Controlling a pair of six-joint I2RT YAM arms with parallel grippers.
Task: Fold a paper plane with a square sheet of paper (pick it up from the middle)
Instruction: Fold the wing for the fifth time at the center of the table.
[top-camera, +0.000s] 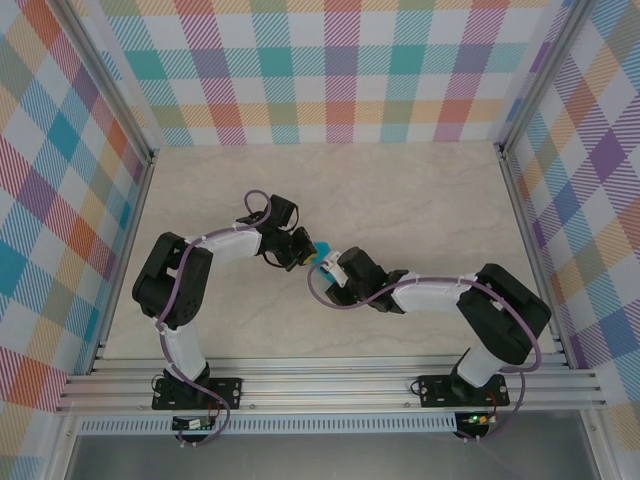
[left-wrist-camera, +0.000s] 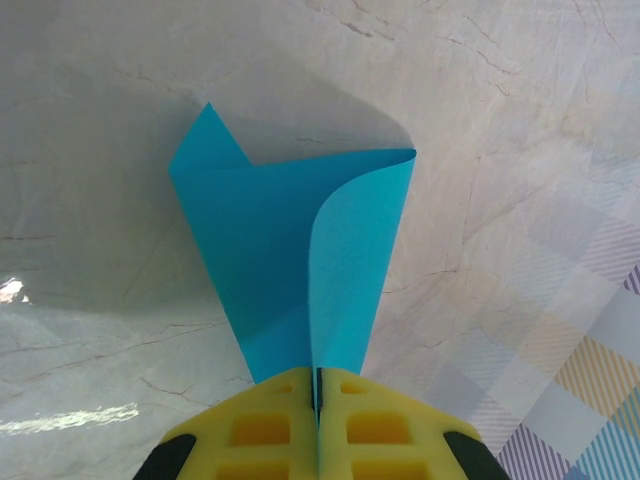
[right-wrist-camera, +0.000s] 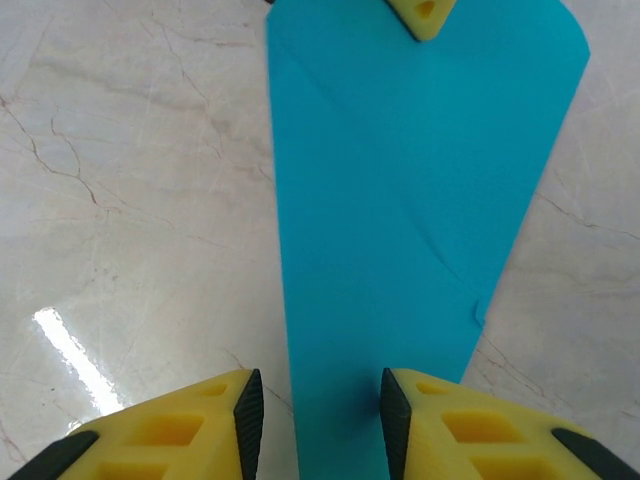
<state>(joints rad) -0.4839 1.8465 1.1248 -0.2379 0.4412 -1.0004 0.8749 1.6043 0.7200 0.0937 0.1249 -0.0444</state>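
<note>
The square sheet of paper (left-wrist-camera: 270, 240) is teal and folded into a narrow tapering shape with one flap curling open. It hangs above the marble table between both arms. My left gripper (left-wrist-camera: 318, 385) is shut on its narrow end, yellow fingers pressed together on the paper edge. In the top view the paper (top-camera: 323, 249) shows as a small teal patch between the left gripper (top-camera: 303, 250) and the right gripper (top-camera: 335, 262). My right gripper (right-wrist-camera: 320, 410) is open. The paper (right-wrist-camera: 420, 200) runs lengthwise between its pads without being pinched. The left gripper's yellow fingertip (right-wrist-camera: 425, 15) shows on the paper's far end.
The marble table (top-camera: 420, 200) spreads around both arms. Plaid walls (top-camera: 340, 70) close it at the back and both sides, with aluminium rails along the edges. Purple cables loop around both arms near the middle.
</note>
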